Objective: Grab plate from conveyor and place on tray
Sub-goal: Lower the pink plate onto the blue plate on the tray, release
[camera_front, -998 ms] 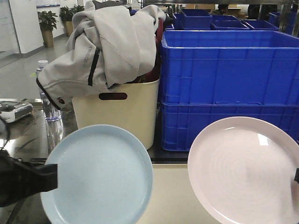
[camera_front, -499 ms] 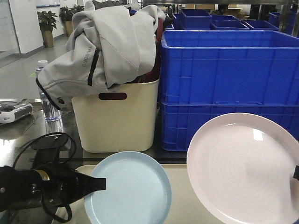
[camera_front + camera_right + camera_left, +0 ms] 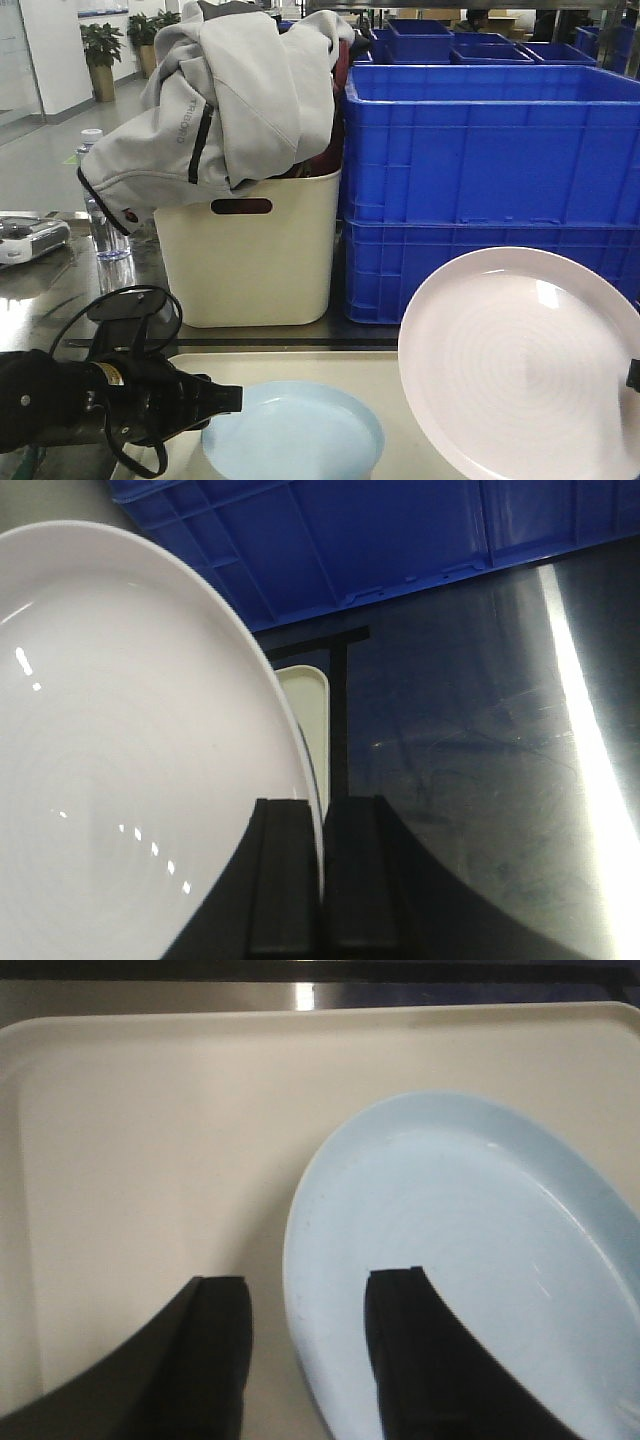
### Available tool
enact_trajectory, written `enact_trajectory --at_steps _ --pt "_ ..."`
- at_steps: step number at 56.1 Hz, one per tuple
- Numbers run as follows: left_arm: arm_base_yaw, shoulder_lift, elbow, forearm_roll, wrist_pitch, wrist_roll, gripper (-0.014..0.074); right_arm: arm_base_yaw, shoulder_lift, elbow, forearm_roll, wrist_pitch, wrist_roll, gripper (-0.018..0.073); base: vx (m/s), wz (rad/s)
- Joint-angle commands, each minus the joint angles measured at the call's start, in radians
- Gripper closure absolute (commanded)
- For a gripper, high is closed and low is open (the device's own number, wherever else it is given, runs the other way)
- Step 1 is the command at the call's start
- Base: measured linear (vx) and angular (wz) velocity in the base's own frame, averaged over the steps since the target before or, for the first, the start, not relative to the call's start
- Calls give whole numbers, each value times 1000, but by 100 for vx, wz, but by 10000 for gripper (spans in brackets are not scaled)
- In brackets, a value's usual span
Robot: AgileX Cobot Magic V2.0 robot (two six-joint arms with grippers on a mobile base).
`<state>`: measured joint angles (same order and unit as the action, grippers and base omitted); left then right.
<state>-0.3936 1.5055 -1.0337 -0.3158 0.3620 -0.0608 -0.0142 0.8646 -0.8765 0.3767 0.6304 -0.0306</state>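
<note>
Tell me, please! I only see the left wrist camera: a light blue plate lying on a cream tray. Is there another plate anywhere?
Observer: Yes. The right gripper pinches a pale pink plate by its rim, tilted steeply up.
Operator: Wow! What's behind the tray?
Observer: A cream bin with a grey jacket heaped on top.
Operator: Anything blue back there?
Observer: Stacked blue crates stand next to that bin.
</note>
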Motion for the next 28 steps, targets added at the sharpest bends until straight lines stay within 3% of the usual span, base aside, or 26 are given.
enact_trajectory --at_steps 1,6,10,20,28 --pt "-4 -89 -33 -9 -35 25 160 -4 14 -35 40 -70 -11 569 0 0" --pt "-2 -156 -31 -9 -7 40 197 14 57 -35 65 -83 -24 569 0 0" --pt "-2 -223 -31 -8 0 40 275 55 95 -35 87 -109 -65 569 0 0" --pt "8 -393 -31 27 -29 37 606 190 239 -37 146 -178 -112 569 0 0" --pt "21 -508 -31 50 -20 30 603 299 393 -98 169 -233 -112 569 0 0"
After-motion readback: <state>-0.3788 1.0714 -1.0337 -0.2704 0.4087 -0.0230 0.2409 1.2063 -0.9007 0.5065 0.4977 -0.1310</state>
